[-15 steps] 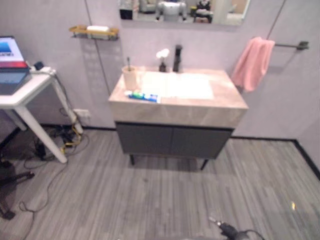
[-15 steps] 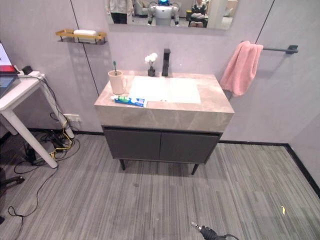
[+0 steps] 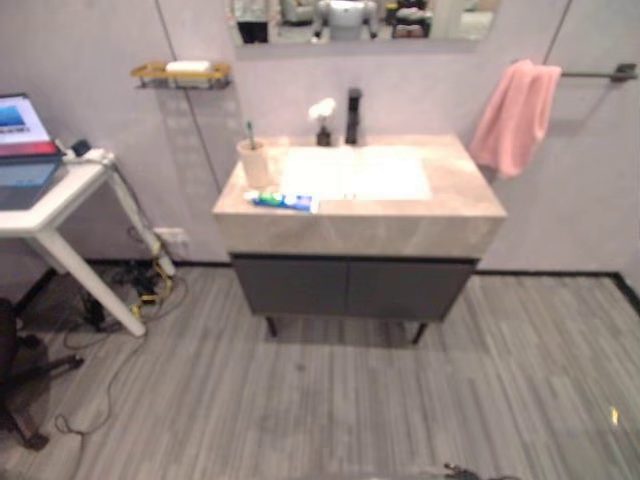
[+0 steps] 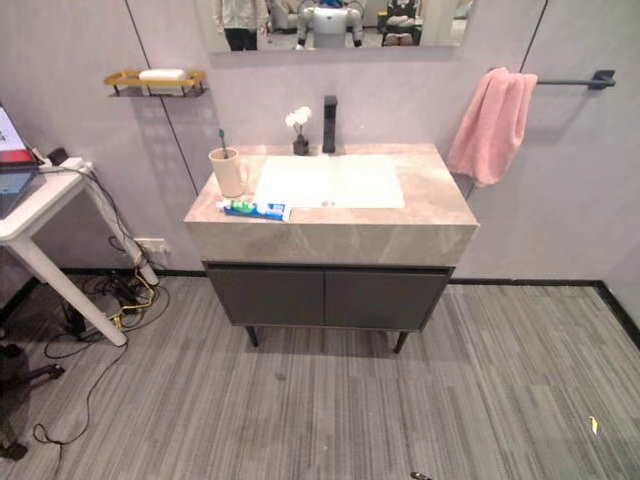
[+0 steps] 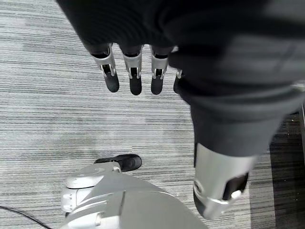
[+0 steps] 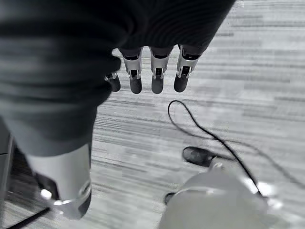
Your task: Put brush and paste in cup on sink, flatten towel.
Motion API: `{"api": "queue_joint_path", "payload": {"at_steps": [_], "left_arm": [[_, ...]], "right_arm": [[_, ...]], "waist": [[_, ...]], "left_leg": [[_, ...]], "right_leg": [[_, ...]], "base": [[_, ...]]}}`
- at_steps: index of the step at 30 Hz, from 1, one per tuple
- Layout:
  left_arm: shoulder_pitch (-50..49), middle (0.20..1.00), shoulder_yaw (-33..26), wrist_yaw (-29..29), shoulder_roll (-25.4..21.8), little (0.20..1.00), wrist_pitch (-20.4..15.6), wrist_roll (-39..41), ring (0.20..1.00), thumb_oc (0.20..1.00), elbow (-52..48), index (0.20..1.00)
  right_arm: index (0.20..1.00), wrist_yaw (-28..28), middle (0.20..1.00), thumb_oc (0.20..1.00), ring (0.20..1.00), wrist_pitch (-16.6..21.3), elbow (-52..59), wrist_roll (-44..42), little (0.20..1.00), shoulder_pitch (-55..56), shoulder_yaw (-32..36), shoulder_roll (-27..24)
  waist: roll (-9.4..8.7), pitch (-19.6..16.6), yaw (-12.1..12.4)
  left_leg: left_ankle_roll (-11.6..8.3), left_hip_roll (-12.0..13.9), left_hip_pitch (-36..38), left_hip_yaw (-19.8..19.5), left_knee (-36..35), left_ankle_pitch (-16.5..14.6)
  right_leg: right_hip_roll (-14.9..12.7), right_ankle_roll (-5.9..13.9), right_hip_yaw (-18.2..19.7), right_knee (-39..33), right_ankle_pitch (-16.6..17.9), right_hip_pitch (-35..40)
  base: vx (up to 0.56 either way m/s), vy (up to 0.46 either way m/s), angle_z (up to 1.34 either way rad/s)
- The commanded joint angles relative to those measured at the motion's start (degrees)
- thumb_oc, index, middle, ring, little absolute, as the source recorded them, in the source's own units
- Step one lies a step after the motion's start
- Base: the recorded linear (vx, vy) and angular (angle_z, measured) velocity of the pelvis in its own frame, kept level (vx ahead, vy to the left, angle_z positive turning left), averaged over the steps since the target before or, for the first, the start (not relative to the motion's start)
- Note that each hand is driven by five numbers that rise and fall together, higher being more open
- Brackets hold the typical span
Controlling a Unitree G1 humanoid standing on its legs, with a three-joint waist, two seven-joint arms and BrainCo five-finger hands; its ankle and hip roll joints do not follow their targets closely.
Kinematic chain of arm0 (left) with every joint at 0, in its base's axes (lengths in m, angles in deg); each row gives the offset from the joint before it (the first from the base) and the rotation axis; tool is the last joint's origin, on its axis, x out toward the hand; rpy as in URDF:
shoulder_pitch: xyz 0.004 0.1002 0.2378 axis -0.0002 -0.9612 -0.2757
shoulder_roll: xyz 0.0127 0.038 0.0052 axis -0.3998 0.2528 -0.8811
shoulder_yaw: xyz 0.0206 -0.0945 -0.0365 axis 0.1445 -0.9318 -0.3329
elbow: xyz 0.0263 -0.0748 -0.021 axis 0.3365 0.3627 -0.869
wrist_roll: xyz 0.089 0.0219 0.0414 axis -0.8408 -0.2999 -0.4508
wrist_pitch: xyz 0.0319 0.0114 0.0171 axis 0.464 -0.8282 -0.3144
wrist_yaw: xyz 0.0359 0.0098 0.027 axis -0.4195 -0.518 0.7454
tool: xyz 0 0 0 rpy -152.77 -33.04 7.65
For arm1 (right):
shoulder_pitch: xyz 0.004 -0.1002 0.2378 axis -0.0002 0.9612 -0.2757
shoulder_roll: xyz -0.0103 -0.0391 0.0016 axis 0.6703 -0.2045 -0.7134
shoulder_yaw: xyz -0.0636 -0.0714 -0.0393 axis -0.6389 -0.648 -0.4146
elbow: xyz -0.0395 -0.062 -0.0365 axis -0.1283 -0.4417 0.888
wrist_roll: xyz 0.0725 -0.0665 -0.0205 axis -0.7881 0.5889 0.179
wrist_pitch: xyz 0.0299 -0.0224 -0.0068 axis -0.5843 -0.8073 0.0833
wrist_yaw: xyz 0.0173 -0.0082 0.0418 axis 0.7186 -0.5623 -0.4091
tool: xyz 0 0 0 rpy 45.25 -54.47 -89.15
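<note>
- A sink counter point(image 4: 330, 215) is standing against a wall, seen from above and some way off.
- A tube of toothpaste point(image 4: 254, 209) is lying flat on the counter's front left part, just left of the white basin point(image 4: 330, 182); its long axis is running left to right along the counter's front edge.
- A beige cup point(image 4: 229, 172) is standing upright just behind the toothpaste, at the basin's left side.
- A toothbrush point(image 4: 222, 139) is already standing in the cup, its handle pointing up and its green head at the top.
- A pink towel point(image 4: 492, 124) is hanging bunched over a dark rail point(image 4: 575, 81) on the wall, right of the counter.
- Compared with half a second ago, the whole scene is sitting more squarely in the eye views, slightly lower on the left and higher on the towel side, which is the camera shifting; the cup, toothpaste and towel are lying as before.
- The left hand point(image 5: 133, 71) is hanging over bare grey floor point(image 4: 330, 410), fingers straight, apart and holding nothing.
- The right hand point(image 6: 155, 71) is hanging the same way, fingers loose and empty.
- Both hands are well apart from the counter and everything on it.
</note>
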Motion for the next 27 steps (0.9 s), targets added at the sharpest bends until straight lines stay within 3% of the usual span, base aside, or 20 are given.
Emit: {"api": "queue_joint_path", "payload": {"at_steps": [1,2,4,13,27], "left_arm": [[2.6,1.0,-1.5,-0.2,0.8,1.0,-0.1,1.1,1.0,1.0,3.4,1.0],[3.0,1.0,-1.2,0.9,1.0,1.0,0.5,1.3,1.0,1.0,3.3,1.0],[4.0,1.0,1.2,-0.8,0.9,1.0,-0.3,-2.4,1.0,1.0,2.0,1.0],[5.0,1.0,1.4,-4.7,1.0,1.0,-2.5,-2.0,1.0,1.0,-1.2,1.0],[4.7,1.0,2.8,-3.6,1.3,1.0,-2.4,-2.8,1.0,1.0,0.7,1.0]], "right_arm": [[1.0,0.6,1.0,1.0,1.0,0.2,-2.6,0.8,1.0,-1.9,-0.5,-0.5],[1.0,2.0,1.0,1.0,1.0,-0.5,-4.5,6.5,1.0,-2.9,-2.5,-0.8],[1.0,2.3,1.0,1.0,1.0,-0.7,-4.5,7.7,1.0,-3.7,-3.7,-0.7],[1.0,5.0,1.0,1.0,1.0,1.8,0.6,5.9,1.0,-1.5,-3.2,-0.6],[1.0,3.5,1.0,1.0,1.0,3.2,3.7,2.9,1.0,-2.0,-4.8,1.0]], "waist": [[-1.54,-0.1,0.4],[-1.52,-0.2,0.5],[-1.59,-0.2,0.6],[-1.93,0.5,0.5],[-2.01,0.5,0.0]], "left_leg": [[-0.02,0.6,0.4,0.3,0.6,-4.8],[0.0,0.7,0.4,0.2,0.6,-4.8],[0.15,0.6,0.4,0.0,0.6,-4.9],[0.04,0.8,0.7,0.0,0.6,-5.2],[0.27,0.7,1.6,0.5,0.6,-6.0]], "right_leg": [[-3.8,5.08,-1.0,-0.9,3.1,-3.9],[-3.7,5.04,-1.0,-0.9,3.1,-3.9],[-3.5,4.99,-0.7,-0.9,3.1,-3.8],[-3.6,5.08,-1.0,-0.9,2.8,-3.5],[-3.7,5.2,-0.6,-0.7,2.4,-2.9]], "base": [[0.0,0.0,0.0],[0.0,0.0,0.0],[0.01,-0.017,-0.02],[0.0,0.0,0.0],[0.02,0.014,0.0]]}}
